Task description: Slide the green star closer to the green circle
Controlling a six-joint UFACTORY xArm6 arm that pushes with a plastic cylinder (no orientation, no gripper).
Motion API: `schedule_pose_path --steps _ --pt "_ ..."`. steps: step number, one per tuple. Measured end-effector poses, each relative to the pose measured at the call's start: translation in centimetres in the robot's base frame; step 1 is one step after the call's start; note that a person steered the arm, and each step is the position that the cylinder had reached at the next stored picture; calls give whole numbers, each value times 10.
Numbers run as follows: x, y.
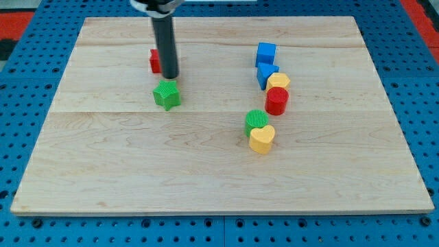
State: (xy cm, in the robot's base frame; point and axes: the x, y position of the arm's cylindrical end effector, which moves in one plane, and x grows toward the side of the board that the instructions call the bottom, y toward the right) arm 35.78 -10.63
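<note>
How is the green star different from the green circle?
The green star has points; the green circle is round. The star stands apart from other blocks, just below my tip; the circle touches a yellow heart. Both are green.

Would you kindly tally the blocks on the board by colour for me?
Green: 2, the green star and green circle.
Blue: 2, the blue cube and a second blue block.
Red: 2, the red cylinder and the red block behind my tip.
Yellow: 2, the yellow heart and yellow block.
Total: 8.
</note>
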Motion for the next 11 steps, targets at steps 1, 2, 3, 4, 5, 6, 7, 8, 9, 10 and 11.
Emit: schedule_pose_path --steps 1,2,3,4,5,6,7,8,9,10,11 --pt "16 -28" --pt "19 -28" --pt "19 -22" --pt "36 -22" --pt "42 -8" --pt "42 20" --pt "47 50" --pt "52 75" --pt "60 97" --pt "66 114" --pt "73 128"
